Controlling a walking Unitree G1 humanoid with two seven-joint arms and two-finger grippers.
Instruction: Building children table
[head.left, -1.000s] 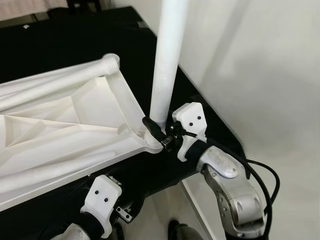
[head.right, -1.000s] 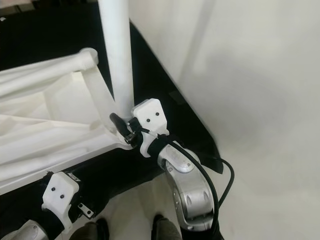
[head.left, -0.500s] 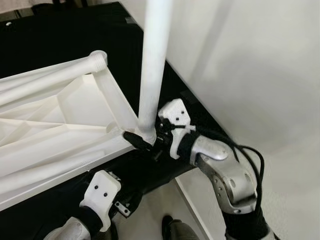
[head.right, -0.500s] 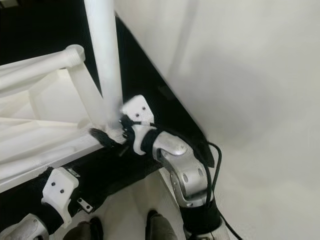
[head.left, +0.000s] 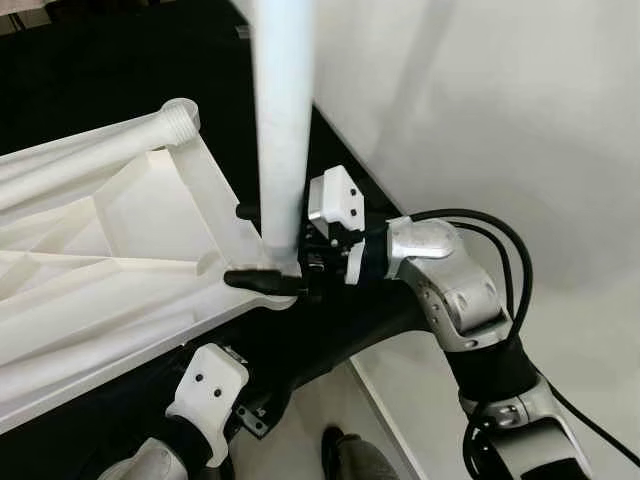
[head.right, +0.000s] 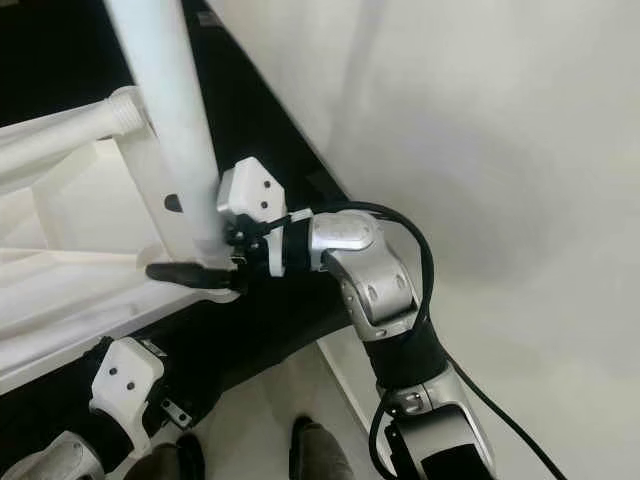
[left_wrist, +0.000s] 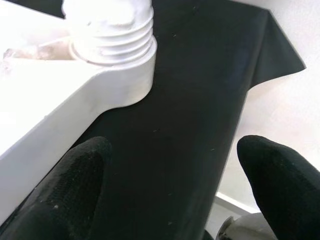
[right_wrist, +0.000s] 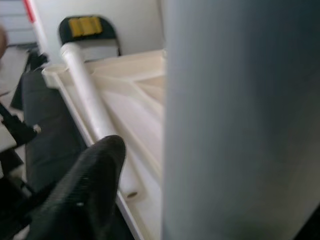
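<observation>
Jaws of the right gripper (head.left: 262, 247) are open around the foot of a smooth white table leg (head.left: 283, 110), one black finger on each side, where it stands upright in the near corner socket of the upturned white tabletop (head.left: 110, 260) lying ribbed side up on the black-covered surface (head.left: 90, 80). At the tabletop's far corner another threaded socket (head.left: 181, 112) is bare. Low by the near edge, the left gripper (left_wrist: 175, 190) has its jaws apart over the black cloth beside a threaded corner stub (left_wrist: 112, 30).
</observation>
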